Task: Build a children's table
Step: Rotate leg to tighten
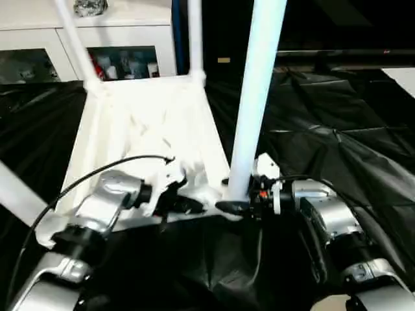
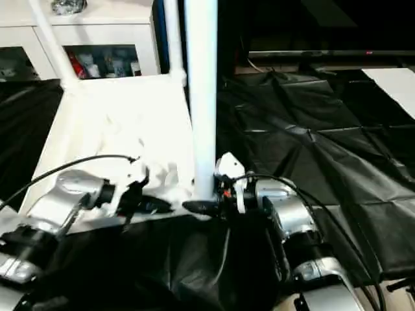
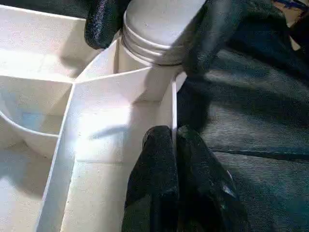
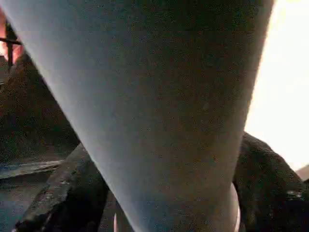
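At the far left edge of the head view a white tubular leg [image 1: 16, 194] slants across the black plastic sheeting [image 1: 337, 155] that covers the floor. Just right of it lies the large white plastic rectangular tabletop [image 1: 130, 129], upside down with its ribbed underside facing up. Two more white tubular legs stand in its far corner sockets, the far-left leg [image 1: 74, 39] leaning a little and the far-right leg [image 1: 194, 35] upright, both in front of a white glass-door cabinet [image 1: 123, 45].

The left gripper [image 3: 175, 159] rests at the tabletop's near edge, its two black fingers pressed together with the thin white outer rim wall of the tabletop caught between their tips; the left wrist view shows that wall running up between the fingertips to the corner socket.

To the right of that, the thick white tubular near-right leg [image 1: 256, 97] rises upright from the near-right corner socket [image 3: 145, 82], its grooved end seated in the socket. The right gripper [image 1: 233, 206] reaches in from the right at the leg's base; its black fingers [image 4: 72, 193] stand well apart, one on each side of the tube, wrapped round it. Whether they press on the tube, I cannot tell.
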You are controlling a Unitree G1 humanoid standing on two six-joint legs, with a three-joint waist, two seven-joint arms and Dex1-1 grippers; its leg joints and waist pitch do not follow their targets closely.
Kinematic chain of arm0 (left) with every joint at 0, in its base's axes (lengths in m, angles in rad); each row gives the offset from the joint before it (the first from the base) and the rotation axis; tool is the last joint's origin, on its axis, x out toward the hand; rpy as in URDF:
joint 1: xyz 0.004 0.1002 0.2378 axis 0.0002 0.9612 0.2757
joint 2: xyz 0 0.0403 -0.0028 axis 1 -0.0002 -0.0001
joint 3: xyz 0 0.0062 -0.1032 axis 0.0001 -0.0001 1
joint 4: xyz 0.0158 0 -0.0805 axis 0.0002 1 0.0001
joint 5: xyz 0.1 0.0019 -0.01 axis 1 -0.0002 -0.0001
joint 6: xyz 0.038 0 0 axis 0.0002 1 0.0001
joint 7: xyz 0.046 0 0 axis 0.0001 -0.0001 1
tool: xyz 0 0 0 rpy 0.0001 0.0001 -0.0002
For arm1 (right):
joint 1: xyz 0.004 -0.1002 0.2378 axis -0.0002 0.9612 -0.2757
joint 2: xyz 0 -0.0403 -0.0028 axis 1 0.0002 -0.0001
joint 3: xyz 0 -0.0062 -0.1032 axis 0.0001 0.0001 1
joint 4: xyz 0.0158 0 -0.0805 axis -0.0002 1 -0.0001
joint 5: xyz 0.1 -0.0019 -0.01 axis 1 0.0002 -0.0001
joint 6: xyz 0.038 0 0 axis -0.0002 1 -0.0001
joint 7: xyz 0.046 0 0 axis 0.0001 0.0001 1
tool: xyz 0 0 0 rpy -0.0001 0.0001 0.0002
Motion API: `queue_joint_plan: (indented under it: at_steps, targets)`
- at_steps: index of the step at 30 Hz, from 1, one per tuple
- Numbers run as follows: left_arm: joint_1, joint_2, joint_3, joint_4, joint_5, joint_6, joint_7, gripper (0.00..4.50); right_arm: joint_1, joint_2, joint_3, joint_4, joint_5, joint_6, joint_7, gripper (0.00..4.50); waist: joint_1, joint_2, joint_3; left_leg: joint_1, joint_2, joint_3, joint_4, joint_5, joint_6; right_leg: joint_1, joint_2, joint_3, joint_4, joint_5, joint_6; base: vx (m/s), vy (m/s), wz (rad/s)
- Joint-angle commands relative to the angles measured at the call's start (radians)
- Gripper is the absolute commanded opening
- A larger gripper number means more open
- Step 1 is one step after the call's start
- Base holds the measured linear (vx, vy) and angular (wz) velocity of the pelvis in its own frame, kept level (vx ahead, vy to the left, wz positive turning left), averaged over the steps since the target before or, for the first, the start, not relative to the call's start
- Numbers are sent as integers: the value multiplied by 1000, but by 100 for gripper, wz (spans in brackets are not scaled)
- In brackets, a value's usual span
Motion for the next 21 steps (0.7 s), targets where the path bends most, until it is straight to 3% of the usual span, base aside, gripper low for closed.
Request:
queue_joint_plan:
  at_steps: [1, 4, 7, 10, 12, 14, 15, 18, 21]
  targets:
    - [-2, -29, -36, -66, -50, 0, -67, 0, 12, 12, 42, -11, -3, 16, 10, 307, -4, -3, -61, 41, 99, -44, -75, -216, 31, 26, -108, 52, -66, -91, -242, 0, 0, 0]
    - [9, -42, -24, -83, -70, 15, -52, 0, 23, 22, 47, -19, -2, 33, -2, 283, -6, -4, -61, 40, 99, -44, -77, -209, 27, 26, -106, 51, -64, -90, -237, 0, 0, 0]
    - [-10, -84, 2, -45, -43, -5, 53, 0, 24, 67, 25, 3, -27, 55, -124, 275, -6, -5, -61, 39, 98, -44, -75, -199, 32, 25, -106, 52, -65, -85, -236, 0, 0, 0]
    - [-36, -116, 17, 0, -19, -31, 142, 0, 3, 116, -4, 65, -57, 63, -287, 274, -14, -6, -55, 41, 95, -46, -79, -241, 6, 20, -110, 55, -74, -158, -231, 0, 0, 0]
    - [-73, -164, 39, 58, 4, -50, 256, 0, -35, 179, -60, 155, -66, 60, -494, 272, -34, -7, -49, 47, 93, -54, -86, -331, -50, 16, -115, 57, -87, -306, -204, 0, 0, 0]
    - [-84, -178, 45, 74, 11, -56, 289, 0, -46, 195, -74, 177, -65, 61, -541, 272, -42, -7, -49, 45, 93, -61, -90, -357, -69, 19, -118, 56, -92, -362, -178, 0, 0, 0]
    - [-113, -214, 59, 116, 30, -63, 377, 0, -68, 231, -94, 217, -64, 54, -630, 272, -46, -5, -49, 47, 94, -60, -91, -368, -72, 14, -116, 58, -95, -363, -167, 0, 0, 0]
    - [-136, -246, 65, 151, 49, -71, 448, 0, -88, 265, -112, 248, -67, 47, -714, 272, -54, -7, -49, 54, 91, -58, -90, -395, -79, 5, -114, 60, -100, -362, -169, 0, 0, 0]
    - [-154, -298, 73, 177, 56, -71, 519, 0, -118, 302, -117, 293, -82, 0, -759, 272, -51, -5, -51, 50, 92, -56, -88, -370, -65, 10, -117, 62, -99, -324, -171, 0, 0, 0]
